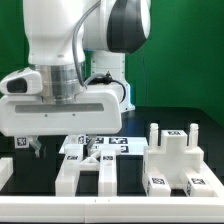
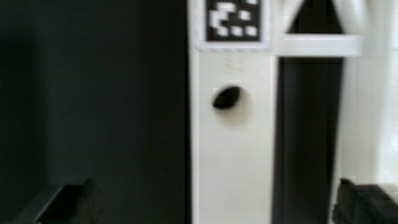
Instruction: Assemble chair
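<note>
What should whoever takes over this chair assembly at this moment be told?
Gripper: open, holding nothing, poised above a tagged white bar that has a dark hole.
Parts: white bars lie mid-table; a pronged white block stands at the exterior view's right, all on the black table.
Done: no finished chair in view.
Left: grasp the bar and join the parts.

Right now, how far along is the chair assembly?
About halfway. Done: two legs are joined to the seat block; loose white pieces and that block sit apart. In hand: nothing; the open gripper hovers over a tagged bar, which lies between its fingers. Left: grasping that bar and, apparently, joining the back to the seat.
</note>
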### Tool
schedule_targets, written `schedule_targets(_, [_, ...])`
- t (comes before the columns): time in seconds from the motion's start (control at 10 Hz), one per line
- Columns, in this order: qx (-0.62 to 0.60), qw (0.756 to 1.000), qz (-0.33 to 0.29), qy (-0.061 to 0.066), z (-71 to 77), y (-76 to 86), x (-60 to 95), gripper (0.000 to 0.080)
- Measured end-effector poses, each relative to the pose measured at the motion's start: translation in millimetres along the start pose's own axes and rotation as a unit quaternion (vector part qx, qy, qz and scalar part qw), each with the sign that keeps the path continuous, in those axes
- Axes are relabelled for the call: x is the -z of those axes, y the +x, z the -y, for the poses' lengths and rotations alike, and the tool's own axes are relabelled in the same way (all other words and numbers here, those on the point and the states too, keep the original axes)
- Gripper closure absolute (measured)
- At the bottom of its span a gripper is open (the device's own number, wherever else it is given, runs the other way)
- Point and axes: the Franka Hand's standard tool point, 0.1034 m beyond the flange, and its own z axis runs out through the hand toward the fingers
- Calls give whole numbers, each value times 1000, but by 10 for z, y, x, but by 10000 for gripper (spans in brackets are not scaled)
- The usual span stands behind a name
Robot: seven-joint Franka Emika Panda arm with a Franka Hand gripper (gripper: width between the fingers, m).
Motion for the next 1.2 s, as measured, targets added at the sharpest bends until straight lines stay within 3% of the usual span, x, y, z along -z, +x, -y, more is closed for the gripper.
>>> schedule_targets(0.4, [-2,1000,5,-9,-79,-45,-315,150])
schedule_targets(0.8, [-5,1000,2,-9,-58,-64,-371,163])
schedule_targets(1.0, [-4,1000,2,-9,-59,-62,-370,515])
schedule_targets(1.2, [-4,1000,1,-9,-59,-60,-368,518])
